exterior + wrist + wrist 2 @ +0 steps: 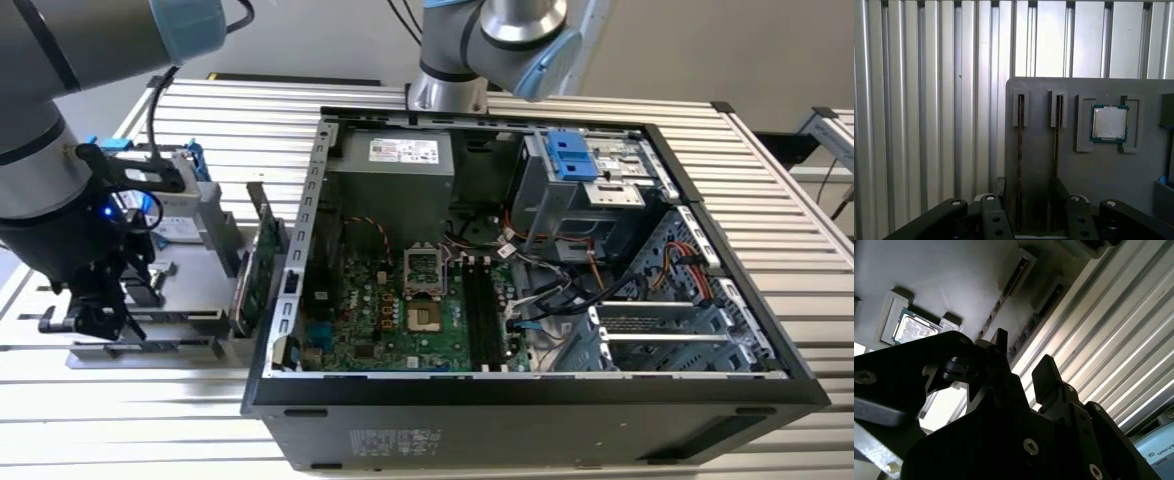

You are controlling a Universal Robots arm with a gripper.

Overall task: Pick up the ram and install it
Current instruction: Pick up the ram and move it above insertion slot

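Ram (1020, 145) on edge in holder (1094, 175), lengthwise toward tool (1028, 187)

- table (914, 100): ribbed bare metal, looks like aluminium, smooth with a soft sheen
- parts holder (1094, 175): flat grey, matt, plastic by the look of it
- CPU (1109, 123): silvery metal lid, dull shine, green board edge
- gripper (1028, 182): matt black, bright metal screw heads
- PC case (534, 420): matt black outside, bare grey sheet metal inside
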